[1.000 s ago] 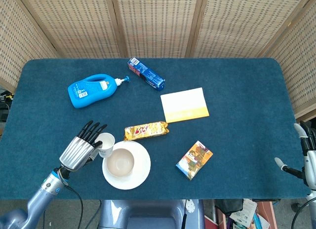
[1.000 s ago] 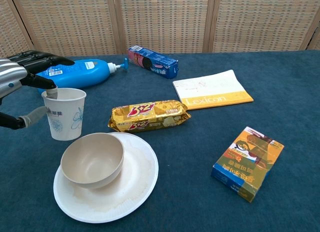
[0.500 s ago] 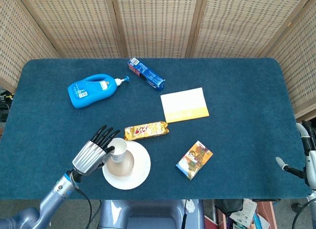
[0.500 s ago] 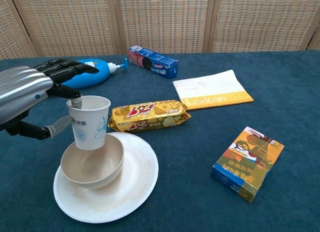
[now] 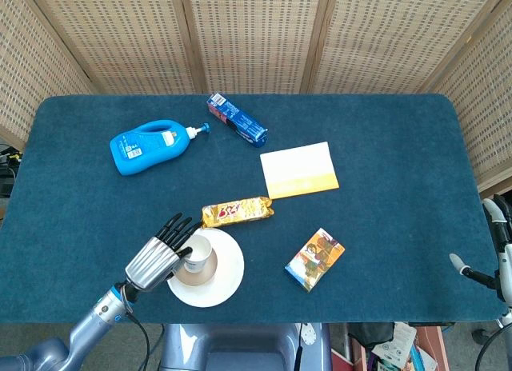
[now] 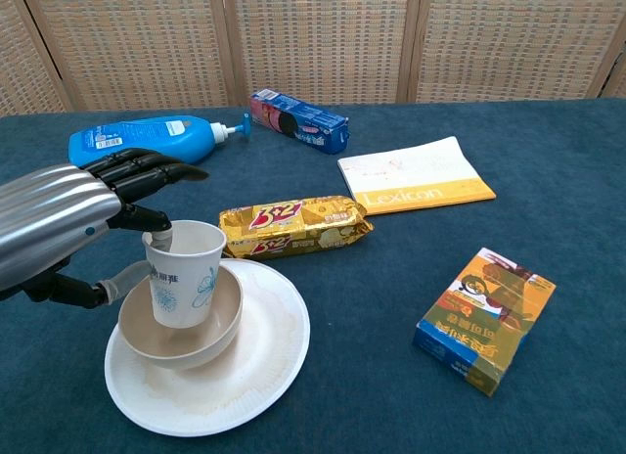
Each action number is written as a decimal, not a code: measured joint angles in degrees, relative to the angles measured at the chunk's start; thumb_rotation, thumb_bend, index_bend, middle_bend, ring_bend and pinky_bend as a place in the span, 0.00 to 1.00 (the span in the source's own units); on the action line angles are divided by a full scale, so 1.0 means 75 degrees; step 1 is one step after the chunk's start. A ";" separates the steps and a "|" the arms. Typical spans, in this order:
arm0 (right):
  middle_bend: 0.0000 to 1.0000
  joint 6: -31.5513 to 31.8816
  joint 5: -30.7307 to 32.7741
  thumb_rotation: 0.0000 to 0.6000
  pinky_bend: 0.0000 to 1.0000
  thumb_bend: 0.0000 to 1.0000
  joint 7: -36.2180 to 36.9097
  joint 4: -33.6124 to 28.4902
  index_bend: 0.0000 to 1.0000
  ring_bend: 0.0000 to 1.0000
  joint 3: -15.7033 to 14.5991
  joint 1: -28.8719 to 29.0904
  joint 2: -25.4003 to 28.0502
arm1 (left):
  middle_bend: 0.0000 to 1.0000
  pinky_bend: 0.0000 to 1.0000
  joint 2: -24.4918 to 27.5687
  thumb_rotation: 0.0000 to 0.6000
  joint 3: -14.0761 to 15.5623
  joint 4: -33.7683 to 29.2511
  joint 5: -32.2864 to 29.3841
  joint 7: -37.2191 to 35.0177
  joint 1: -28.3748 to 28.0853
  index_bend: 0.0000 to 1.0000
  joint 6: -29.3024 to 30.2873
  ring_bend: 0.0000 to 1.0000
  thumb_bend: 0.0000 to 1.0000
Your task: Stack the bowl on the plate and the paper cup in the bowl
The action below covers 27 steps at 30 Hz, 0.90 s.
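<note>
Paper cup (image 6: pixel 184 271) is held upright inside the bowl (image 6: pixel 181 322); the bowl sits on the white plate (image 6: pixel 249 371) near the front edge of the blue surface (image 5: pixel 384 195). Left hand (image 6: pixel 59 224) pinches the cup's rim, one finger hooked inside, thumb against its outer wall, the other fingers (image 6: pixel 147 170) fanned above. Only a sliver of the right hand (image 5: pixel 492 251) shows at the surface's right edge; its state cannot be told. A yellow biscuit pack (image 6: pixel 291 225) lies just behind the plate.
</note>
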 measured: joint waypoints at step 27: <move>0.00 0.0070 -0.0051 1.00 0.00 0.15 -0.0001 0.0034 0.00 0.00 0.0018 -0.0008 -0.0039 | 0.01 0.00 -0.0916 1.00 0.0257 0.1807 0.0705 -0.0572 0.0111 0.47 0.0732 0.00 0.46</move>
